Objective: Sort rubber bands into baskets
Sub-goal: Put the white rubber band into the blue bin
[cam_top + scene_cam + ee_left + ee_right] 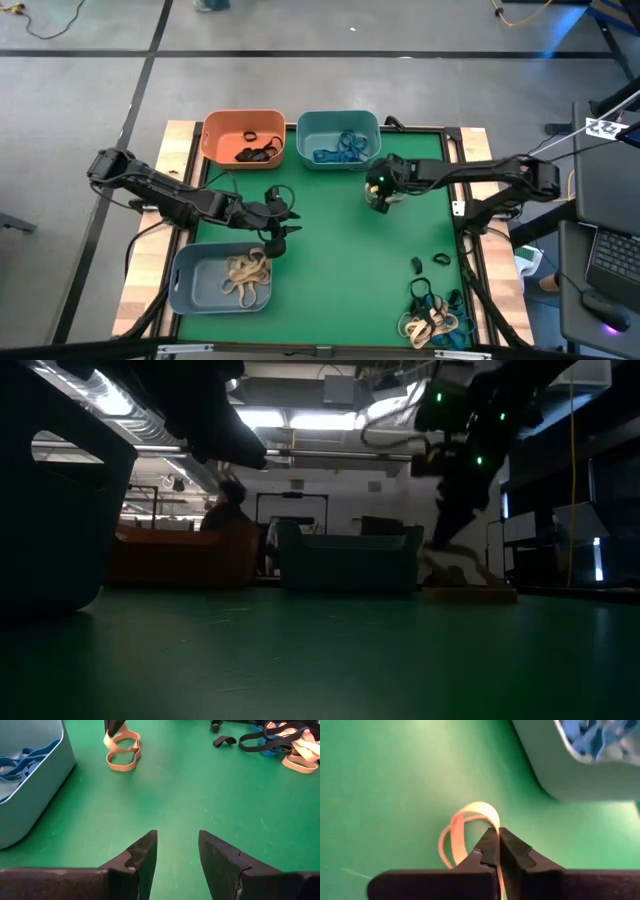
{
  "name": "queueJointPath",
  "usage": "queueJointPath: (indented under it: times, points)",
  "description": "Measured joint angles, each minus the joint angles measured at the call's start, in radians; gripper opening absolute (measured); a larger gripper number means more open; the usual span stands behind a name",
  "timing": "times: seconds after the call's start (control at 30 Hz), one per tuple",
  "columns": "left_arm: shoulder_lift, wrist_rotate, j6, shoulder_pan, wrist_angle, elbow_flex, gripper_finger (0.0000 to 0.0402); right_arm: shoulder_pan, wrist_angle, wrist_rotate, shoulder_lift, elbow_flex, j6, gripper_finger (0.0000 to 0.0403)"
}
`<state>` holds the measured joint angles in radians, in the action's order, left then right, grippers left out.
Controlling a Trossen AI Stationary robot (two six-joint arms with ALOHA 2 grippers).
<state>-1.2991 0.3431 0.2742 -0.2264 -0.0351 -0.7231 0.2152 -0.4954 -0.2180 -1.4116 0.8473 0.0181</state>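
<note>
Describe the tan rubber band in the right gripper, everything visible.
The tan rubber band is a thin, pale orange-tan loop of soft, rubbery look, folded so its strands double up. The right gripper is shut on it, pinching one side between its dark fingertips. Its free end curls over the green mat, close beside the teal basket of blue bands, not in it.

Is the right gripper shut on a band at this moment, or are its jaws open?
Shut on a tan rubber band. The right gripper has its jaws pressed together, the loop pinched between them, beside the teal basket.
</note>
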Motion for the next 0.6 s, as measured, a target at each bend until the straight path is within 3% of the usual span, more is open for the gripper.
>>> queueJointPath:
  times: [0.6]
  points:
    - [-0.013, -0.023, -0.003, 0.024, 0.032, 0.0, 0.0141, -0.163, 0.043, 0.0, 0.048, 0.144, -0.064, 0.0016]
